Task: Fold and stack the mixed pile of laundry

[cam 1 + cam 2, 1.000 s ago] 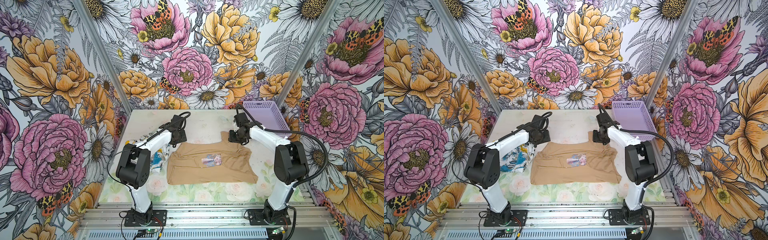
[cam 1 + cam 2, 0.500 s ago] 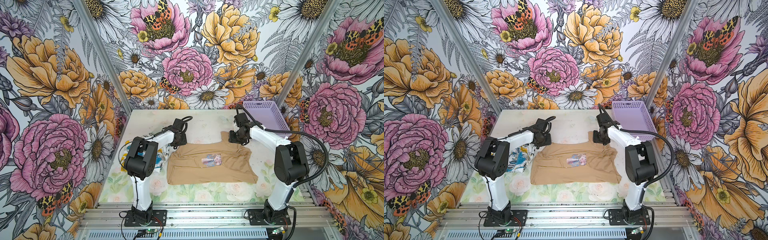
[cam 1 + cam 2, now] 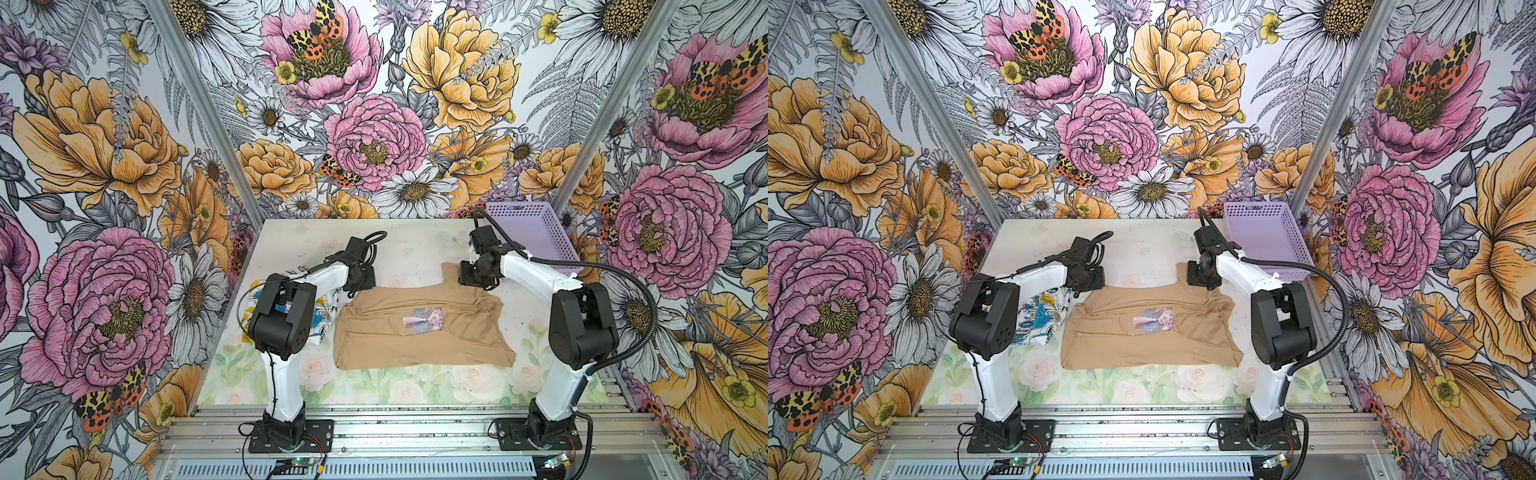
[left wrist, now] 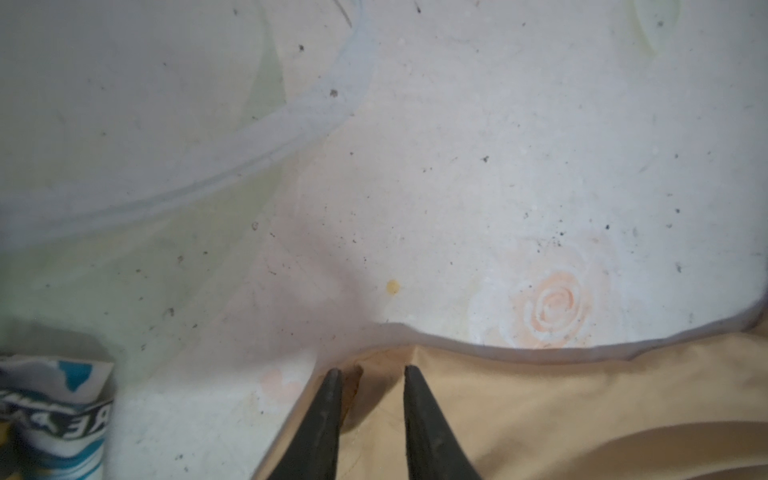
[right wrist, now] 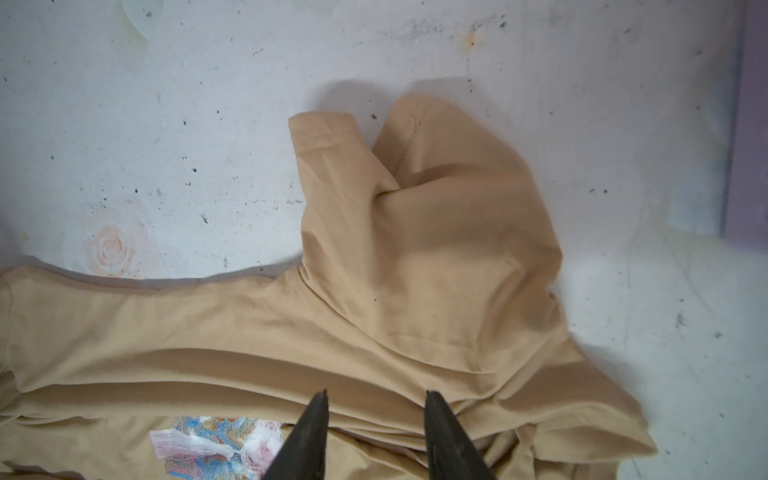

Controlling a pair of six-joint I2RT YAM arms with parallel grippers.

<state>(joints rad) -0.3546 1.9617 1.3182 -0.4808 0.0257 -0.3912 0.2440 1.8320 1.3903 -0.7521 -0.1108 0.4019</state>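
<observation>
Status: early in the task; nothing is folded or stacked yet.

- Tan garment (image 3: pixel 395 345): spread mostly flat at the centre of the table (image 3: pixel 415 249) in both top views, print patch (image 3: pixel 424 324) facing up. It is wrinkled along its upper edge, and one sleeve (image 5: pixel 374 174) sticks up toward the back. No fold is made.
- Printed garment (image 3: pixel 1038 318): crumpled just left of the tan one, partly hidden under the left arm. Untouched, by my judgement.
- Left gripper (image 4: pixel 372 374): at the tan garment's upper-left corner, jaws narrowly apart and straddling the hem. Whether cloth is pinched I cannot tell.
- Right gripper (image 5: pixel 376 399): over the upper-right shoulder, below the raised sleeve in the wrist view, jaws apart, holding nothing.
- Basket (image 3: pixel 540 237): upper right of the table, nothing visible inside.

Left to do: fold the tan garment, flatten and fold the printed one, then stack them.

Count: 2 garments (1 tan, 1 printed), 1 basket, 2 grippers, 0 folded items.
</observation>
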